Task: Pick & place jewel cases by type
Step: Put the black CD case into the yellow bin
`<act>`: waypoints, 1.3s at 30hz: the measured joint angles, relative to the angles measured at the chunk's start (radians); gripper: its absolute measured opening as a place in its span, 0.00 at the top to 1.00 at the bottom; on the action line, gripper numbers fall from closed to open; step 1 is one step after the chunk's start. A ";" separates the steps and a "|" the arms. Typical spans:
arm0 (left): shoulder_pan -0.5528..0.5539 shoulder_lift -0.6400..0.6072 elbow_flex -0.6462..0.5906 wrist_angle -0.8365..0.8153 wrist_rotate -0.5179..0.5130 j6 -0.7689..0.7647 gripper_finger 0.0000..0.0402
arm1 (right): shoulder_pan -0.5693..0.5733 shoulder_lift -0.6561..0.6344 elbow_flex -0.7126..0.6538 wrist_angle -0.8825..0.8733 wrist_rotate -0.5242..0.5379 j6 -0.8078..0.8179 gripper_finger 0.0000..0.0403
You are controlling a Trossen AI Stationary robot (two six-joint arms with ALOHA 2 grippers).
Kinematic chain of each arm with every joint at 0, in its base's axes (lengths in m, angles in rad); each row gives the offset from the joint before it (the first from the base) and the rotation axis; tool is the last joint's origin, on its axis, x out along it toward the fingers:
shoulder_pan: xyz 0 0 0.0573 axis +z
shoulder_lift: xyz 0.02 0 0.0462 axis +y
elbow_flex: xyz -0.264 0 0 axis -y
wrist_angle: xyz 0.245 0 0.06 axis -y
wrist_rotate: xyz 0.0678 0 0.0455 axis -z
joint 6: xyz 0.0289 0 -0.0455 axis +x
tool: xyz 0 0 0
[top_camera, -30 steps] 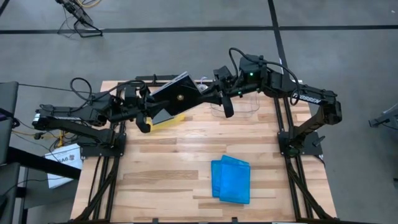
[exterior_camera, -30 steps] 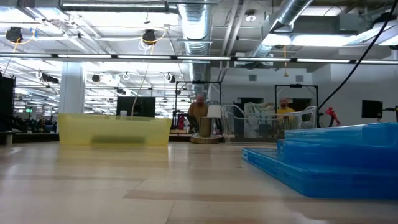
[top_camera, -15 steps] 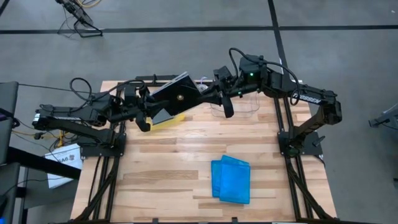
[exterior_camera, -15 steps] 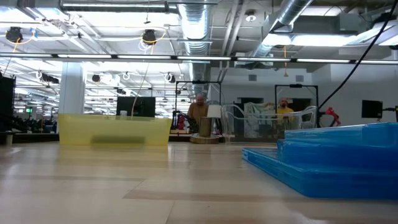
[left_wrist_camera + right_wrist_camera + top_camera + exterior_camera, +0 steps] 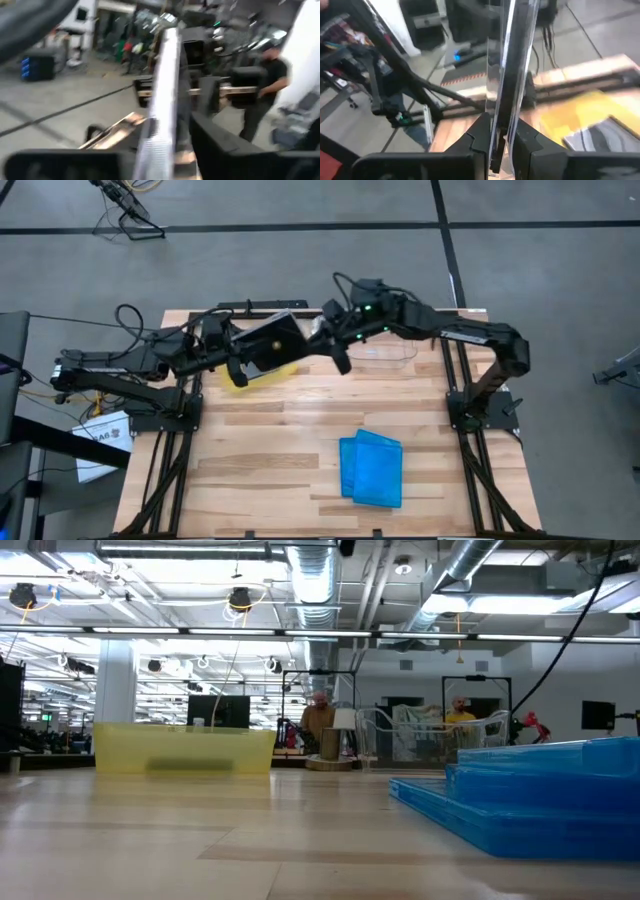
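Note:
A clear-grey jewel case with a dark insert hangs in the air over the yellow tray at the table's far left. My right gripper is shut on the case's right side. My left gripper is open at the case's left edge. In the left wrist view the case stands edge-on between its spread fingers, close beside one finger; whether they touch, I cannot tell. Two blue jewel cases lie overlapped and flat on the table near its front right. My right gripper pinches the jewel case's edge between its two fingers, coming level from the table's right side. The case is lifted clear of the table and stands edge-on up out of the fingers in the wrist view.
A clear plastic tub stands at the far edge, under the right arm. The yellow tray and the blue cases show in the low view. People stand in the room beyond the table. Bare wood lies across the table's middle and near left.
My right gripper has carried the jewel case toward the table's left, and the case has turned flatter, over the yellow tray. Its left edge has come in between my left gripper's fingers. The left arm has hardly moved.

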 joint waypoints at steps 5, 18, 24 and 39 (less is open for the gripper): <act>0.028 -0.001 0.003 -0.081 0.012 -0.026 0.97 | 0.000 0.057 -0.002 0.002 0.023 -0.024 0.93; 0.122 -0.048 -0.001 -0.274 0.032 -0.027 0.99 | -0.089 0.081 -0.002 -0.051 0.117 -0.090 0.77; 0.162 -0.078 -0.004 -0.333 0.104 -0.065 1.00 | -0.135 0.072 0.003 -0.043 0.070 -0.077 0.54; 0.205 0.013 -0.002 -0.566 -0.065 -0.110 1.00 | -0.153 0.028 0.002 -0.161 0.129 -0.125 0.33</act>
